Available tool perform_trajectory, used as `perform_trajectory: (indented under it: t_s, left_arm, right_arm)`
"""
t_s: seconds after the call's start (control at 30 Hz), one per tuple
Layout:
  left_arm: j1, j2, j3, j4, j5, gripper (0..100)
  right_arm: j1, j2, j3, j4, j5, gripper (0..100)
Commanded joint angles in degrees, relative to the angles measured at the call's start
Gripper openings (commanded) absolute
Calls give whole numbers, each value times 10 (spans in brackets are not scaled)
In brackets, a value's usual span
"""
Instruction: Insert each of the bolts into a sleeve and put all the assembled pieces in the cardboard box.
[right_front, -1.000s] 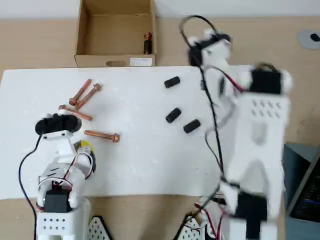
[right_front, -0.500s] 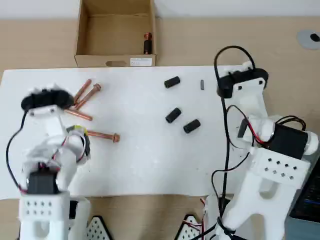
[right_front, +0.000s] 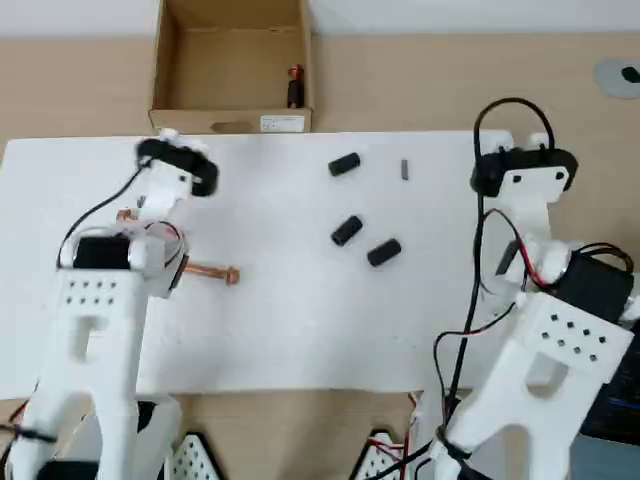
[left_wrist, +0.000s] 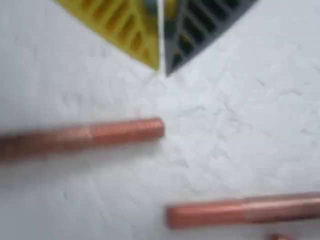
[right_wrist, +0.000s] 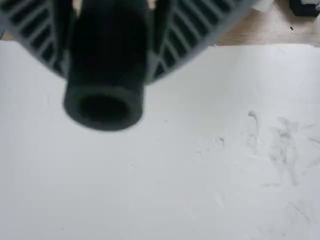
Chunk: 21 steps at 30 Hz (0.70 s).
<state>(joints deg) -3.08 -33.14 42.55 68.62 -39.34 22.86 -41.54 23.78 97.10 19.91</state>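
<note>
Only one assembled piece is lying in the brown cardboard box; my right gripper is pinching a black cylindrical sleeve; my left gripper is hanging closed, empty.

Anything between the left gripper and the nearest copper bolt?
No: the left wrist view shows bare white mat between the yellow-and-black left gripper and the threaded copper bolt.
</note>
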Motion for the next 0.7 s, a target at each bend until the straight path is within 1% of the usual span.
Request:
perform_trajectory:
  t_s: [0.0, 0.07, 0.13, 0.27, 0.33, 0.47, 0.6, 0.67]
  left_arm:
    - [-1, 44, -69, 36, -90, 50]
    - [-1, 72, -102, 50, -95, 92]
    - [2, 103, -143, 81, -107, 85]
    - [32, 182, -236, 188, -165, 58]
    - [44, 218, -278, 224, -182, 60]
    - [59, 270, -339, 253, -219, 60]
    - [68, 308, -353, 252, -264, 62]
    - [68, 328, -355, 251, -279, 95]
  right_arm:
    - [8, -15, 12, -19, -4, 10]
    - [8, -15, 14, -19, -4, 10]
    - [8, -15, 14, -20, -4, 10]
    - [8, -14, 14, -28, -4, 10]
    - [8, -14, 14, -31, -4, 10]
    - [7, -14, 14, -36, -4, 10]
    - [7, -14, 14, -36, -4, 10]
    - [7, -14, 15, -36, -4, 10]
